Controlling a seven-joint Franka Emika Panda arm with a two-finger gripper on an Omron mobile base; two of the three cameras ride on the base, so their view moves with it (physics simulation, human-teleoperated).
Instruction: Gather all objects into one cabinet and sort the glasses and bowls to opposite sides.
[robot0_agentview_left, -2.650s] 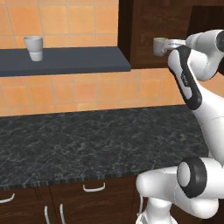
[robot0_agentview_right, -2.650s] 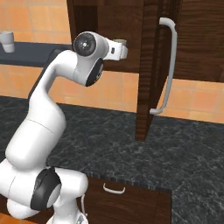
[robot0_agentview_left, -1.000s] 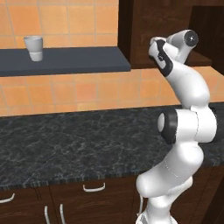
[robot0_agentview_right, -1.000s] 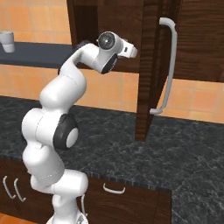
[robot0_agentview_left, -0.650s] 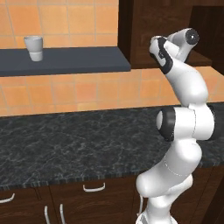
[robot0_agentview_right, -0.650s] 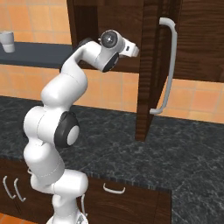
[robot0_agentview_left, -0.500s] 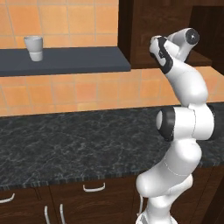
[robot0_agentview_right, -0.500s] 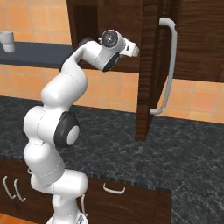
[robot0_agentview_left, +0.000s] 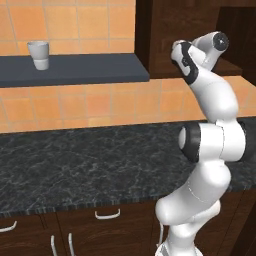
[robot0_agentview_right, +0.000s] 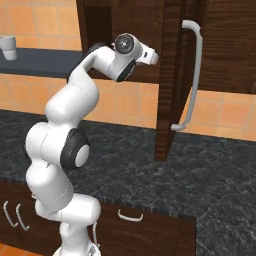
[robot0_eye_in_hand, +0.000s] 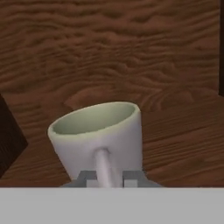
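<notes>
The fingers (robot0_eye_in_hand: 109, 177) are clenched on the handle of the mug (robot0_eye_in_hand: 98, 140), which sits just ahead of them inside the cabinet (robot0_agentview_right: 172, 75), tilted with its mouth up and away. The handle's long axis runs between them. A tumbler (robot0_agentview_left: 39, 55) waits far left on the shelf (robot0_agentview_left: 90, 75).
</notes>
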